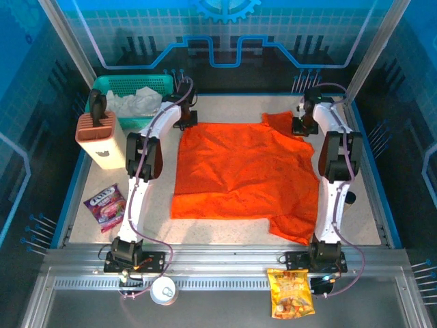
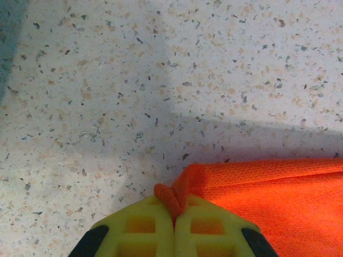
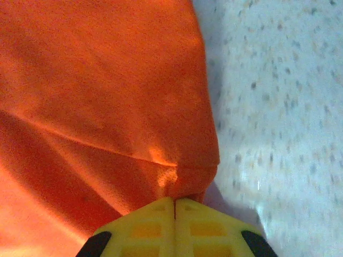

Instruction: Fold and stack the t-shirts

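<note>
Bare table (image 1: 362, 205) lies right of the shirt (image 1: 242, 171) and beyond its far edge; a basket (image 1: 130, 85) crowds the far-left corner. The shirt lies spread mid-table, bright orange, lightly creased, near-right sleeve rumpled. The left gripper (image 2: 174, 214) is clenched on its far-left corner, the right gripper (image 3: 174, 206) on its far-right edge.

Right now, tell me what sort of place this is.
Most likely a robot test cell, not a home: blue printed panels wall in a speckled table, the left arm and right arm are bolted to a metal rail at its near edge, and an orange t-shirt lies spread between them.
</note>
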`<state>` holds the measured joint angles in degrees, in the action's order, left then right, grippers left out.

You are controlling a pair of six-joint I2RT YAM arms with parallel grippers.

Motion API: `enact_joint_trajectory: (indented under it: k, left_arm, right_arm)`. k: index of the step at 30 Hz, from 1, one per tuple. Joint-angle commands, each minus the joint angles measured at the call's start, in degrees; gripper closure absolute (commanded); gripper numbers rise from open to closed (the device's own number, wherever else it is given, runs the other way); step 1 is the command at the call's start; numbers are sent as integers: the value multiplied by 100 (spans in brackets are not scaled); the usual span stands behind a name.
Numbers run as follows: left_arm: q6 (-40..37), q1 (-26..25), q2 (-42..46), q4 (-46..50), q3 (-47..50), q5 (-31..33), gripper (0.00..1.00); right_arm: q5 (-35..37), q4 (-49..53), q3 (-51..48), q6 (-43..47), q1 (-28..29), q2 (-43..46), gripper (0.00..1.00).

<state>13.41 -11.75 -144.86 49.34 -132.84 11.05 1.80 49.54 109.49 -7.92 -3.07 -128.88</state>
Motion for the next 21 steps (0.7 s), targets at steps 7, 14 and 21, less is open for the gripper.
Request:
enact_joint_trajectory:
  k: [7,14,21]
  left_arm:
    - [-49,0,379,-122,156,-94,100]
    - [-90,0,486,-274,497,-91,100]
    - [-172,5,502,-276,548,-56,100]
  right_arm:
    - [-282,-1028,-2119,-873,963,1857,100]
    - [-351,-1665,-3519,-1760,1708,2121,99]
    - [49,-1195,-3374,-1966,1582,2649,54]
